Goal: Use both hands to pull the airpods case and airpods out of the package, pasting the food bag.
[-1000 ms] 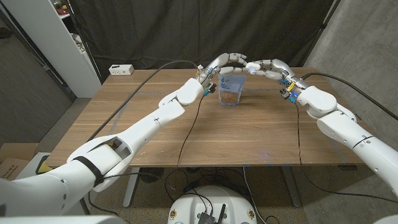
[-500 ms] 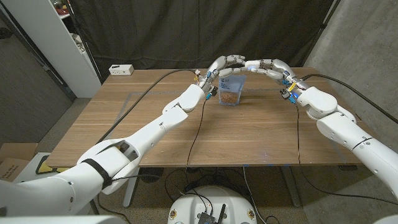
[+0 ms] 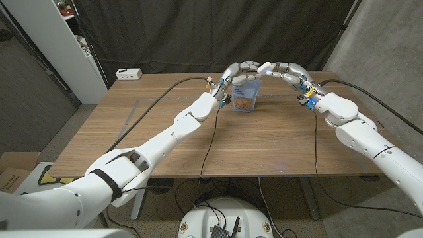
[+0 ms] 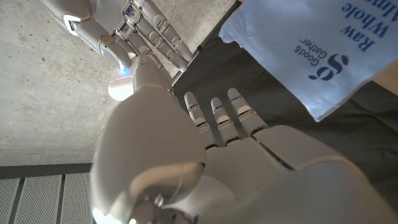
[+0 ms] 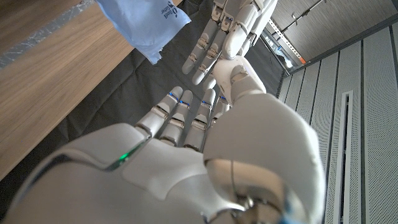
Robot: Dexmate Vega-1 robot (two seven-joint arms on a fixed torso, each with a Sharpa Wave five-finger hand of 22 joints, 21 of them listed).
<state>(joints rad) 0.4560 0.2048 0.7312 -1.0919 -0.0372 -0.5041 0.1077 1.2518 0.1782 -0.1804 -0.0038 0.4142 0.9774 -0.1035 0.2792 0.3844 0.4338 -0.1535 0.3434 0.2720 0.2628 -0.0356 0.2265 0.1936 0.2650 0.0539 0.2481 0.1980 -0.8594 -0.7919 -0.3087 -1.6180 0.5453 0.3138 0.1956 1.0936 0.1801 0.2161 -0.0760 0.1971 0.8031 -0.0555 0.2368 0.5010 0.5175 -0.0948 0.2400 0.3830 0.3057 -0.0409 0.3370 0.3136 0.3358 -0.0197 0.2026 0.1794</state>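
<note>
Two hands, left hand (image 3: 239,69) and right hand (image 3: 281,70), fingers spread and empty, meet above upright food bag (image 3: 245,94); white box (image 3: 129,73) lies at table (image 3: 165,139) far corner.

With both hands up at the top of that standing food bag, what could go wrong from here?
1. The food bag stands upright on the wooden table with nothing bracing its base; an uneven pull may tip it.
2. Left hand and right hand nearly meet fingertip to fingertip above the bag, so they may collide.
3. In the wrist views neither hand clearly holds the bag; a grasp may miss.

a wooden table (image 3: 165,139) carries an upright food bag (image 3: 245,97) near its far edge.
</note>
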